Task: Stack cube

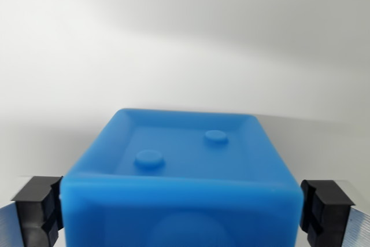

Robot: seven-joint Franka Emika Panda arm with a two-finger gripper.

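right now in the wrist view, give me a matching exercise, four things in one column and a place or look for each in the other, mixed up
Things:
1. blue cube
2. finger pad at the wrist view's left
3. finger pad at the wrist view's right
4. two round studs

Places or looks:
A. black, beside the cube's right side
B. raised on the cube's recessed top face
C. fills the lower middle, between the fingers
D. black, beside the cube's left side

Pairs: 1-C, 2-D, 3-A, 4-B
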